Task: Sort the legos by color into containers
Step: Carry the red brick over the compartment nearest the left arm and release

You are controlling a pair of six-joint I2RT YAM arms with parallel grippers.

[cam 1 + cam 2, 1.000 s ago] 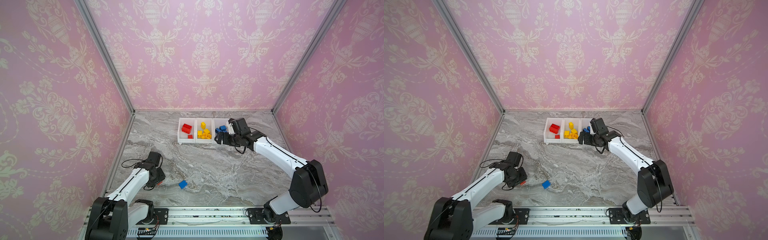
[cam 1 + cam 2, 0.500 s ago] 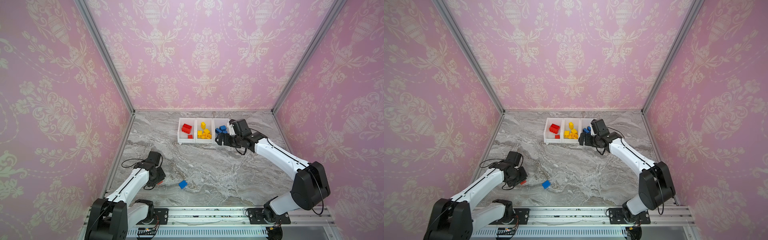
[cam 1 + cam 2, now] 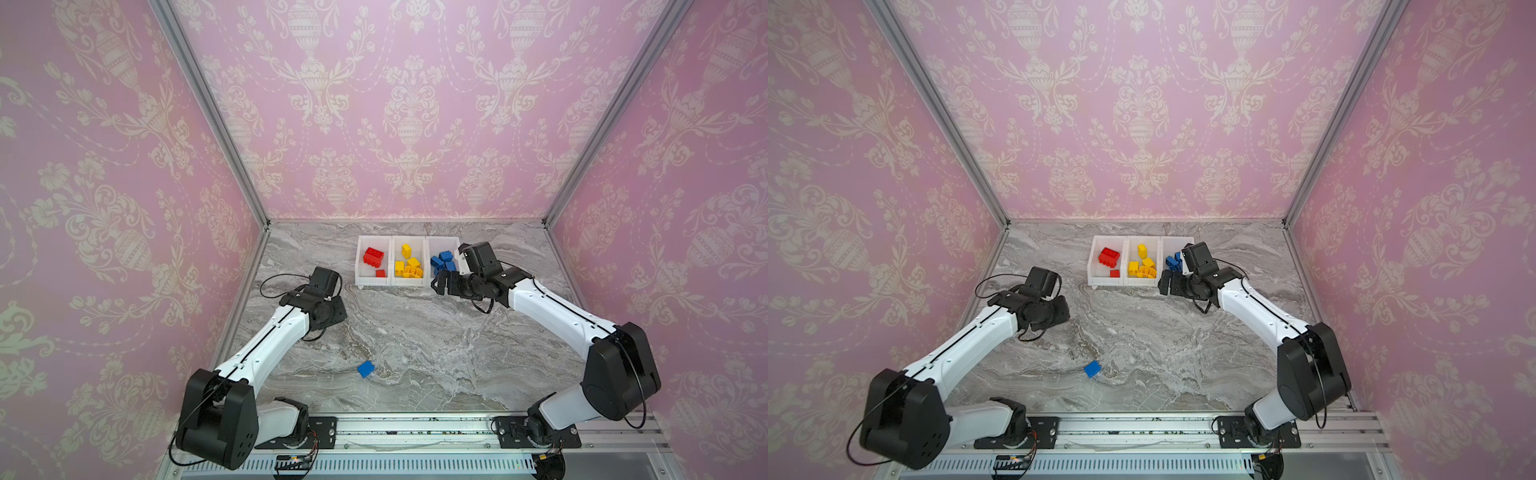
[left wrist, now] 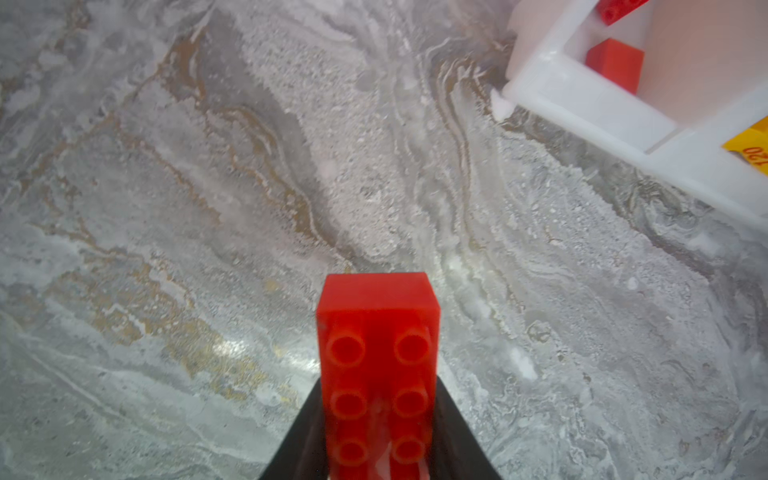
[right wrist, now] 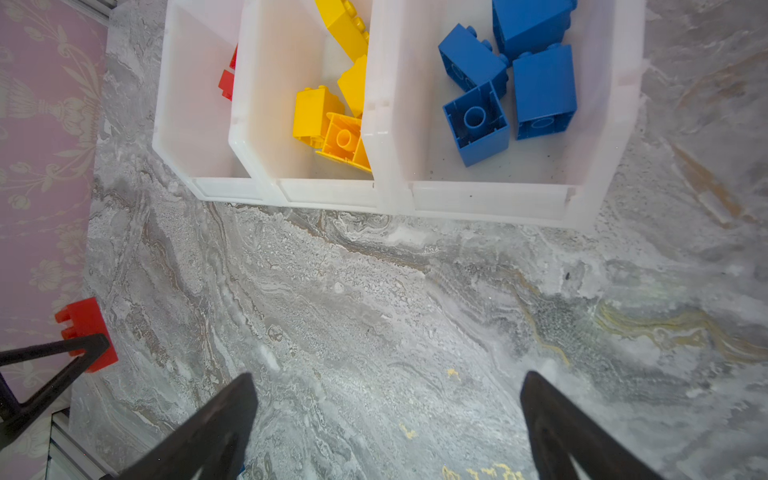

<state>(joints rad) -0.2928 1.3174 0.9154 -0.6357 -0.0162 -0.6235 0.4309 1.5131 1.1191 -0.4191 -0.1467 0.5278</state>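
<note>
Left gripper (image 4: 376, 399) pinches a red brick (image 4: 376, 316) near the red bin (image 4: 582, 112), presumably for delivery there; right gripper (image 5: 386, 378), spread and empty, waits by the blue bin (image 5: 490, 199); one blue brick (image 3: 365, 368) lies unsorted on the table (image 3: 415, 332).

We are counting three bins (image 3: 374, 281), three red bricks (image 3: 373, 256), four yellow bricks (image 3: 413, 262) and five blue bricks (image 3: 445, 255): four binned, one loose on the table (image 3: 415, 324).

Left end effector (image 4: 377, 399) clamped; right end effector (image 5: 386, 376) spread wide, arm outstretched.
</note>
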